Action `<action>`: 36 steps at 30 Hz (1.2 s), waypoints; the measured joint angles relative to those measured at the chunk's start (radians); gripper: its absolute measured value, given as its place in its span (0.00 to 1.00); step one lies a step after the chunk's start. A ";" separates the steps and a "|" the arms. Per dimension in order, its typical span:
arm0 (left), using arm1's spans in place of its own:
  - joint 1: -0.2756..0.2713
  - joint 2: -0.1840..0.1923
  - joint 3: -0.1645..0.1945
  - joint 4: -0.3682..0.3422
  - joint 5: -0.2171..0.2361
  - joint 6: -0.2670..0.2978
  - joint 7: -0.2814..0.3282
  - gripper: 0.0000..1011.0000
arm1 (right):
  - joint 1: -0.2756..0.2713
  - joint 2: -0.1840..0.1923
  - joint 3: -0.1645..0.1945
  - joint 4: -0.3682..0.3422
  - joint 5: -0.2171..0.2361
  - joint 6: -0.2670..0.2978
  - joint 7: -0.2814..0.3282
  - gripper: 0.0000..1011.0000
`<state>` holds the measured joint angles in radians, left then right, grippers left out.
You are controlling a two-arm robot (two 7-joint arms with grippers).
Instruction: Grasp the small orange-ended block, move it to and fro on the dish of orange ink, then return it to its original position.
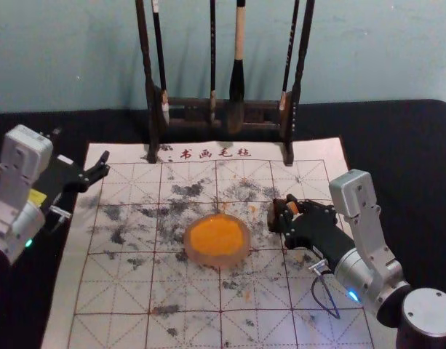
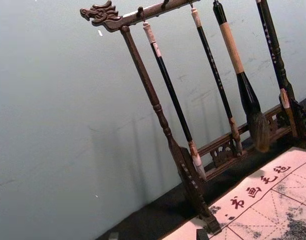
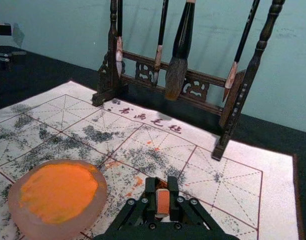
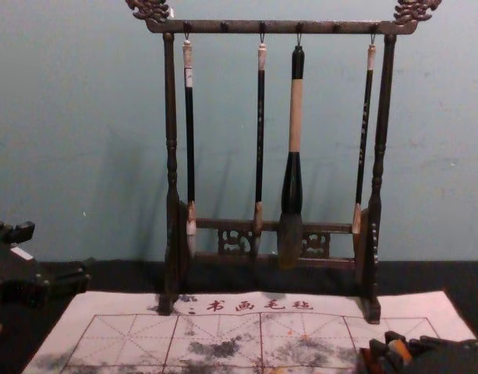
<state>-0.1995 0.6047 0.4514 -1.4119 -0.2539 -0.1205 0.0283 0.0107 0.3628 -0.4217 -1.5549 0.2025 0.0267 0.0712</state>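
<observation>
- The right gripper [image 1: 288,214] is over the right half of the felt mat [image 1: 117,294], between the dish [image 1: 217,262] and the mat's right edge (its arm reaches in from the near right).
- Its claw is closed around the small orange-ended block [image 3: 162,201], with one black fingertip against each side (the right wrist view gives the plainest look at that grip).
- A small dark brown piece [image 1: 273,218] sits just beside the block, on the dish side (I can't tell whether the two touch).
- The dish, round and with a pale rim, rests about midway between the mat's left and right edges, holding orange ink [image 1: 215,236] (the block is apart from it, to the right).
- The left gripper [image 1: 103,166] is at the mat's left edge, near the far left corner, claw released and gripping nothing (its two fingertips stand well apart in the left wrist view).
- The brush rack [image 4: 172,191] stands upright at the mat's far edge, its feet on the mat, with four brushes hanging in a row (the thickest has a pale wooden band).
- Black smudges mark the red-lined grid, along with a few orange flecks (some lie between dish and block).
</observation>
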 joint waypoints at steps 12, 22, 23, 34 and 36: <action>0.000 0.000 0.000 0.000 0.000 0.000 0.000 0.99 | -0.003 -0.012 0.020 -0.005 0.010 -0.009 0.028 0.12; 0.000 0.000 0.000 0.000 0.000 0.000 0.000 0.99 | 0.007 -0.016 0.043 -0.034 0.022 0.010 0.104 0.12; 0.000 0.000 0.000 0.000 0.000 0.000 0.000 0.99 | 0.008 -0.015 0.044 -0.037 0.023 0.015 0.111 0.12; 0.000 0.000 0.000 0.000 0.000 0.000 0.000 0.99 | 0.041 0.021 0.079 -0.093 0.023 0.076 0.207 0.12; 0.000 0.000 0.000 0.000 0.000 0.000 0.000 0.99 | 0.048 0.027 0.089 -0.103 0.024 0.077 0.224 0.12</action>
<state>-0.1995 0.6047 0.4514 -1.4119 -0.2539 -0.1205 0.0283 0.0584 0.3898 -0.3328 -1.6583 0.2262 0.1036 0.2953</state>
